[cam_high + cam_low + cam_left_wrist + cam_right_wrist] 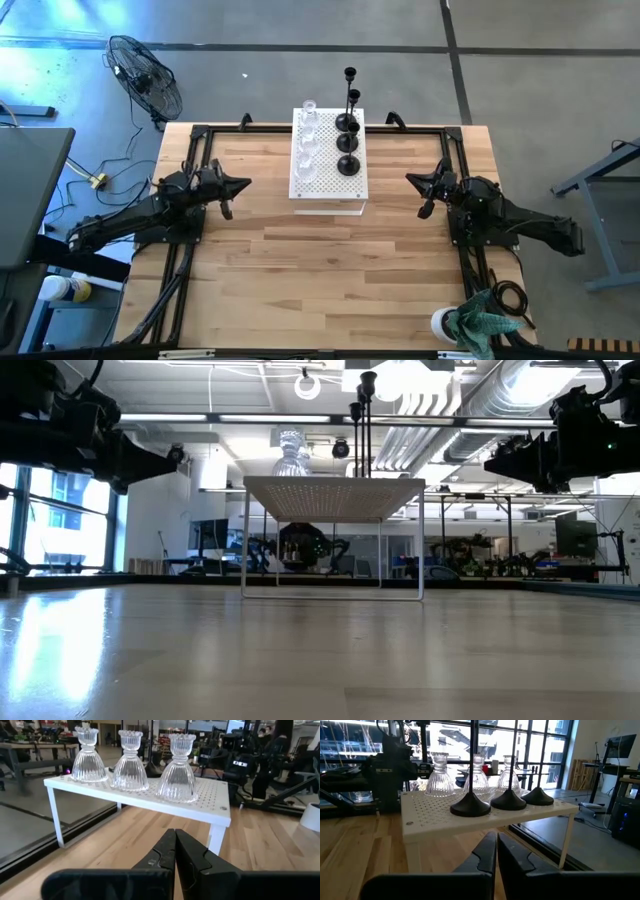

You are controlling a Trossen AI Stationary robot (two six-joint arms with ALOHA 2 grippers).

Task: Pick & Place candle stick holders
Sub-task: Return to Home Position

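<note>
Left gripper: the left gripper (pixel 175 842) has its fingers pressed together on nothing. It hovers over the table (pixel 300 280), well apart from the white shelf (pixel 328 192) and level with its near end.
Right gripper: the right gripper (pixel 496 844) is likewise pressed together and empty. It faces the shelf from the other side, also well apart from it.
Glass holders: three glass candle holders (pixel 129 762) stand in a row on the shelf, along the edge on the left arm's side.
Black holders: three black candle holders (pixel 509 800) stand in a row along the edge on the right arm's side, their domed bases just beside one another.
Axis: every holder is upright, with its long axis vertical and its cup end up. Both rows run along the shelf's long side.
Risk, shelf: the shelf stands on thin legs, so an arm that swings inward and nudges it would probably rock all six holders.
Risk, black stems: the thin stems likely make these top-heavy. The nearest base sits close to the shelf's edge, so a jolt could tip it off.
Risk, now: low, I judge, since both arms are clear of the shelf.
</note>
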